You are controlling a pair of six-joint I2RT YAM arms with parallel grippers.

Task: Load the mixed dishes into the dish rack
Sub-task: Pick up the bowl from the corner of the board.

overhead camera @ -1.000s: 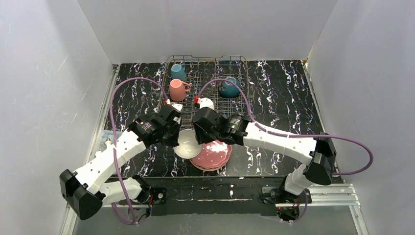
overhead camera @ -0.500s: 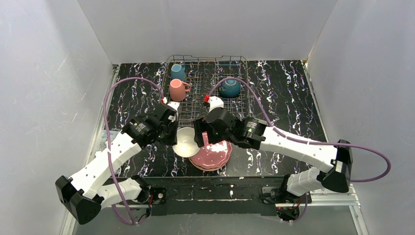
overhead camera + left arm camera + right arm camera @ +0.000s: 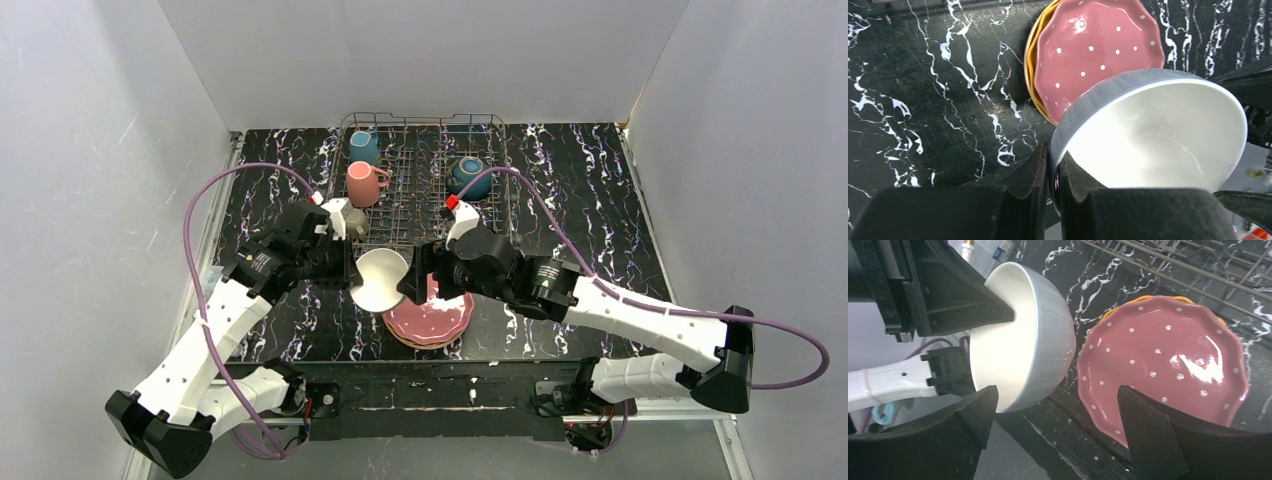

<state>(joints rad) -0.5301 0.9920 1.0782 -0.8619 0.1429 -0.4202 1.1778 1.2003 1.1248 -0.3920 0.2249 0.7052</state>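
Nearest to us, on the black table with white marble streaks (image 3: 580,200), sits a small stack of plates. On top is the pink wavy-edged plate with white dots (image 3: 432,318). Under it we see the rim of an orange plate (image 3: 1032,60) peeking out on one side.

Just past the plates, the left gripper (image 3: 1052,180) is pinched tight on the rim of the round white ribbed bowl (image 3: 380,280). One finger is inside the bowl and one is outside. The bowl is up off the table and tipped, with its hollow facing mostly up. Its far edge hangs over the edge of the pink plate.

The right gripper (image 3: 1057,390) is right next to the bowl, over the plates. Its two fingers are spread wide apart and it holds nothing. The bowl is near one finger, but we cannot tell if they touch.

Farther back is the big grey wire dish rack (image 3: 420,116). At its near left corner we think we see a small olive-grey mug (image 3: 353,222), but the left arm hides part of it. Deeper in the rack on the left is a pink mug (image 3: 364,184), and behind that a teal mug (image 3: 365,147). On the right side of the rack is a dark teal mug (image 3: 467,178).
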